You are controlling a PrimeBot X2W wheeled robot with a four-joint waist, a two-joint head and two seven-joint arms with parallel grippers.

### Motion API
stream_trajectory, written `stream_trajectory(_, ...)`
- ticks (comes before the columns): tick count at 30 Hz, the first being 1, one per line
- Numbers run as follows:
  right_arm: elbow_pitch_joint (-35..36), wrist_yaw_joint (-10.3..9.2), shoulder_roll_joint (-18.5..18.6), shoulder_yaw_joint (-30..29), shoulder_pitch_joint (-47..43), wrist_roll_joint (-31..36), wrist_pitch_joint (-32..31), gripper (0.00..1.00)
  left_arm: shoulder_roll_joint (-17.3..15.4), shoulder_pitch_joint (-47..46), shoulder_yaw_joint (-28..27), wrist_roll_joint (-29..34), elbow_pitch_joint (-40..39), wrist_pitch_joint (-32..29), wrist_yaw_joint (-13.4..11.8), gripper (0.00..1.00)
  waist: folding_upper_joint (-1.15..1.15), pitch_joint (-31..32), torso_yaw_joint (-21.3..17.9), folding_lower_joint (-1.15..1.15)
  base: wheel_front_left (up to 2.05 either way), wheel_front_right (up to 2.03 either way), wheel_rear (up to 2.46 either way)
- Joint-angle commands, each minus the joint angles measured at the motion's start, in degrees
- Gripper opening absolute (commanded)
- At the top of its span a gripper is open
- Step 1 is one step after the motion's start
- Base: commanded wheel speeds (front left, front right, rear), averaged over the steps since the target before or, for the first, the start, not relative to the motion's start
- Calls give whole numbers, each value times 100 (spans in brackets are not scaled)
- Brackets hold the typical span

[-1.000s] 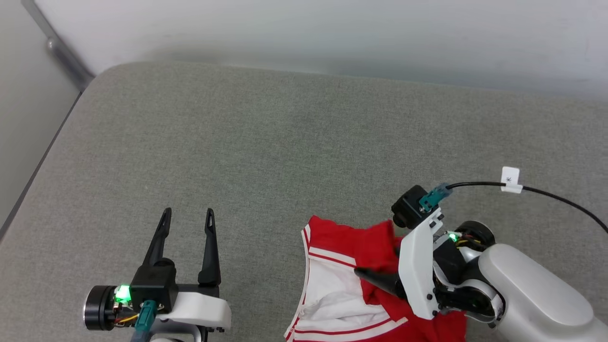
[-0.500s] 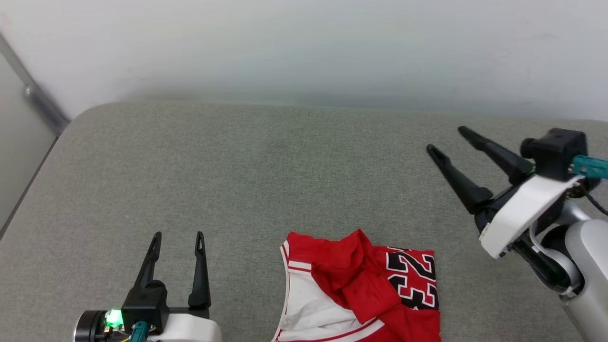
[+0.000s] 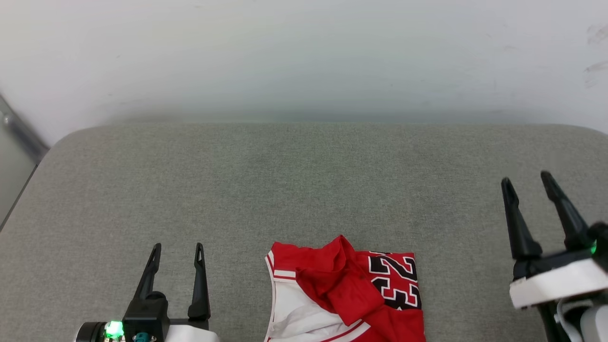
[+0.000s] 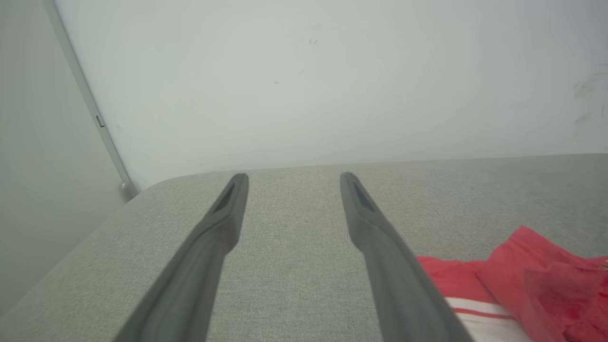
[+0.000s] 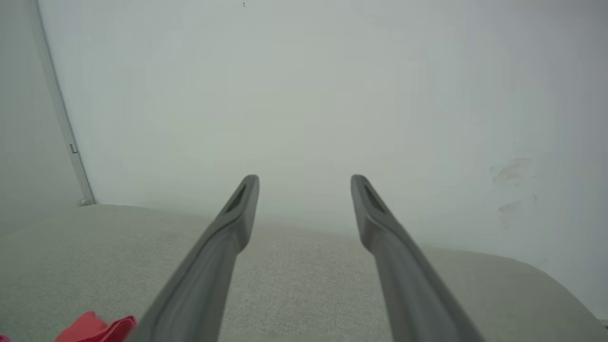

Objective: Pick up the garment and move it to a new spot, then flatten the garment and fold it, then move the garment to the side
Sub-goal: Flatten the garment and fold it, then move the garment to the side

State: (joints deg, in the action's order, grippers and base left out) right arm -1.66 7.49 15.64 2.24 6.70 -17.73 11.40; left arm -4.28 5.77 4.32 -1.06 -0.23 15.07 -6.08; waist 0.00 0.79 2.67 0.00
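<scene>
The left pincer (image 3: pixel 178 248) hovers open and empty above the bench's (image 3: pixel 285 180) near edge, toward its left corner, with both dark fingers pointing at the far wall (image 3: pixel 304 57). Seen from its own wrist, the left pincer (image 4: pixel 293 176) spreads its fingers over bare grey cover, nothing between them. The right pincer (image 3: pixel 525 178) also stands wide open and holds nothing. It sits above the bench near the right edge, fingers leaning slightly left. From its own wrist, the right pincer (image 5: pixel 305 178) faces the pale wall across the bench's far edge.

Between the two, touching neither, the shirt (image 3: pixel 342 294) lies rumpled at the middle of the near edge, its lower part cut off by the head view's bottom border. A fold of red cloth is bunched across its middle. A white sleeve (image 3: pixel 294 308) trimmed with thin red and white stripes shows on its left side, and a black number 23 (image 3: pixel 396 282) outlined in white shows on its right. The shirt (image 4: pixel 522 266) appears at the lower right of the left wrist view, and a red scrap of it (image 5: pixel 95 327) at the lower left of the right wrist view. The bench has a grey woven cover and rounded far corners, and its far edge meets the wall.
</scene>
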Motion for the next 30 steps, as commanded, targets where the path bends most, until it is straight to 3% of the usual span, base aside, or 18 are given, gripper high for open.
stream_trajectory(1,59,-1,-134,-93,-192,112,67,100,-15,72,-12,43,-15,12,5,100,0,13,-11,0,0,0,0)
stream_trajectory(9,201,-1,-785,-434,-1047,380,243,100,-20,114,-18,29,-36,12,18,100,0,37,-6,0,0,0,0)
stream_trajectory(14,176,-1,-961,-474,-1383,486,320,100,-13,149,-16,22,-33,12,11,100,0,43,29,0,0,0,0)
stream_trajectory(23,110,-1,-989,-459,-1335,582,360,100,-5,194,-37,0,-28,12,20,100,0,49,44,0,0,0,0)
stream_trajectory(30,426,-1,-593,-580,-621,577,315,100,-5,149,-56,0,-14,12,42,100,0,25,55,0,0,0,0)
